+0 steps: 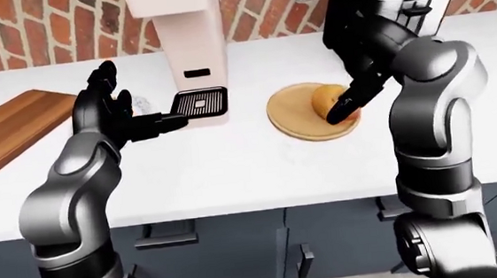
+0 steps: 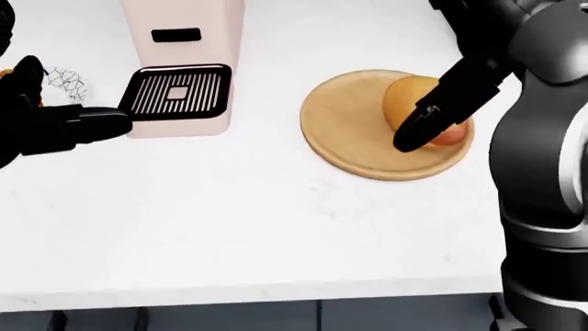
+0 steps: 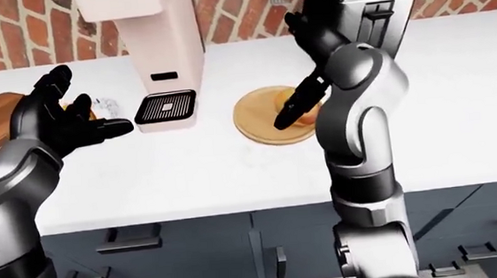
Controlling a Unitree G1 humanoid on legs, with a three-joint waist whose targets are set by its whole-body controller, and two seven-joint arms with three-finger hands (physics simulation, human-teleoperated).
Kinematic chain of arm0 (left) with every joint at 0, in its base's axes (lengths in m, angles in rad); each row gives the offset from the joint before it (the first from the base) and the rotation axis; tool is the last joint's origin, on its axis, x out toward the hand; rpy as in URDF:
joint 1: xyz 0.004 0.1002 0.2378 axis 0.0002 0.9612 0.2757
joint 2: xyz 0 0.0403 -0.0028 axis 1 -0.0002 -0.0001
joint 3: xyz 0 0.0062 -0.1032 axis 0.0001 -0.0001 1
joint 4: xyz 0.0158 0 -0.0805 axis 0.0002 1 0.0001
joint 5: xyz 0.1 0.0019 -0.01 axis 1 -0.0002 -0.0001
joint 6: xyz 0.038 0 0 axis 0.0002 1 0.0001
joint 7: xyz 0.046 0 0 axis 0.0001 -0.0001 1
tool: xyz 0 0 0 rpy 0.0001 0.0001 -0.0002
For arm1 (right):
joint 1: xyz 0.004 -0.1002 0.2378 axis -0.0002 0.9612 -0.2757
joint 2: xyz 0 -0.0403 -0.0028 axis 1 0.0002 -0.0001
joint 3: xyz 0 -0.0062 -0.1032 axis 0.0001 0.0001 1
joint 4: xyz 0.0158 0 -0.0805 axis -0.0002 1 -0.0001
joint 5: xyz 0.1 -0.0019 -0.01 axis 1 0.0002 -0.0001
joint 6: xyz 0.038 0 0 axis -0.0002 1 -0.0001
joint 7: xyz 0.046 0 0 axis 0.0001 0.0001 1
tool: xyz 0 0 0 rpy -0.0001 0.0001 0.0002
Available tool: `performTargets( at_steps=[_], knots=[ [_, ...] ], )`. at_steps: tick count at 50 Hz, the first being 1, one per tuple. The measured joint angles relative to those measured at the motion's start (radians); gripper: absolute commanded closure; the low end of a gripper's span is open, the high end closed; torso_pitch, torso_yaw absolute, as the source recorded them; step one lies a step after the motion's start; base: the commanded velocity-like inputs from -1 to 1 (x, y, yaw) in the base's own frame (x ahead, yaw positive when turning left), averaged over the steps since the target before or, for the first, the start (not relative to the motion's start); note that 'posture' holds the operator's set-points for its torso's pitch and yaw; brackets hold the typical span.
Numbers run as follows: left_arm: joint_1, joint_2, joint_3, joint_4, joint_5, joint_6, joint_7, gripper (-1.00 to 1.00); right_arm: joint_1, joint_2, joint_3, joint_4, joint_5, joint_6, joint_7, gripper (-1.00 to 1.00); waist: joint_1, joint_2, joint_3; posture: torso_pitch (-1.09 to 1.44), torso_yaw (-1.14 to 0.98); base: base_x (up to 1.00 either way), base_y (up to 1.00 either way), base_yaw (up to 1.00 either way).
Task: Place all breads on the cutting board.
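Right robot hand [image 2: 424, 127] nearer, fingers draped over bread [image 2: 409, 100] on round cutting board [image 2: 345, 131]; grip unclear. Left robot hand [image 1: 114, 116] open, empty, well apart toward bench's left edge

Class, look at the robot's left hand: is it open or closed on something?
Open. The left hand shows spread fingers with nothing between them, raised over the white counter left of the coffee machine.

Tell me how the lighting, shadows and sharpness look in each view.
Head view: flat, even light, sharp throughout; the right hand casts only a faint shadow on the round board and bread.
Left-eye view: soft shadow beside the coffee machine, no glare on the counter.
Right-eye view: same even render, no blur; left hand crisp.
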Motion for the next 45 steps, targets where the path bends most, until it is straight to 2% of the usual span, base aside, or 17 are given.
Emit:
performTargets(
  at_steps=[8, 15, 16, 17, 19, 20, 22, 23, 27, 35, 44, 45],
  knots=[
    [0.016, 0.000, 0.006, 0.000, 0.004, -0.012, -0.004, -1.00, -0.060, 0.006, 0.014, 0.178, -0.055, -0.162, -0.005, -1.00, -0.002, 0.005, -0.003, 0.00, 0.00, 0.00, 0.00, 0.00],
    [0.010, -0.003, 0.001, -0.004, -0.001, -0.002, -0.004, -1.00, -0.156, 0.025, 0.012, 0.264, -0.086, -0.225, 0.016, -1.00, 0.000, 0.006, -0.001, 0.00, 0.00, 0.00, 0.00, 0.00],
    [0.009, -0.002, 0.001, -0.005, -0.002, 0.001, -0.004, -1.00, -0.161, 0.025, 0.012, 0.266, -0.088, -0.231, 0.015, -0.95, 0.001, 0.005, -0.002, 0.00, 0.00, 0.00, 0.00, 0.00],
    [0.009, -0.001, 0.003, -0.006, -0.003, 0.000, -0.004, -1.00, -0.164, 0.025, 0.012, 0.268, -0.091, -0.236, 0.014, -0.71, 0.001, 0.004, -0.004, 0.00, 0.00, 0.00, 0.00, 0.00],
    [0.008, 0.001, 0.005, -0.003, -0.002, -0.002, -0.004, -1.00, -0.164, 0.026, 0.010, 0.267, -0.096, -0.242, 0.016, -0.43, 0.001, 0.003, -0.006, 0.00, 0.00, 0.00, 0.00, 0.00],
    [0.007, 0.002, 0.006, -0.001, -0.001, -0.004, -0.004, -1.00, -0.163, 0.026, 0.010, 0.266, -0.099, -0.244, 0.019, -0.37, 0.002, 0.002, -0.006, 0.00, 0.00, 0.00, 0.00, 0.00],
    [0.006, 0.003, 0.007, 0.003, 0.001, -0.008, -0.004, -1.00, -0.161, 0.026, 0.010, 0.270, -0.103, -0.246, 0.028, -0.44, 0.002, 0.002, -0.007, 0.00, 0.00, 0.00, 0.00, 0.00],
    [0.005, 0.003, 0.007, 0.004, 0.001, -0.007, -0.003, -1.00, -0.161, 0.025, 0.011, 0.275, -0.104, -0.249, 0.032, -0.61, 0.002, 0.001, -0.007, 0.00, 0.00, 0.00, 0.00, 0.00],
    [0.005, -0.001, 0.003, -0.001, -0.001, -0.005, -0.001, -1.00, -0.157, 0.019, 0.011, 0.281, -0.112, -0.260, 0.043, -0.55, 0.003, 0.001, -0.006, 0.00, 0.00, 0.00, 0.00, 0.00],
    [0.024, -0.004, 0.004, 0.001, 0.002, -0.013, -0.006, -1.00, -0.162, 0.010, 0.020, 0.325, -0.151, -0.336, 0.063, -0.61, 0.000, 0.001, -0.010, 0.00, 0.00, 0.00, 0.00, 0.00],
    [0.032, -0.005, 0.007, -0.002, 0.001, -0.017, -0.008, -1.00, -0.157, 0.038, 0.028, 0.340, -0.201, -0.397, 0.117, -0.57, -0.002, 0.004, -0.011, 0.00, 0.00, 0.00, 0.00, 0.00],
    [0.034, -0.005, 0.008, -0.002, 0.000, -0.016, -0.008, -1.00, -0.153, 0.040, 0.028, 0.334, -0.206, -0.400, 0.123, -0.51, -0.002, 0.004, -0.011, 0.00, 0.00, 0.00, 0.00, 0.00]
  ],
)
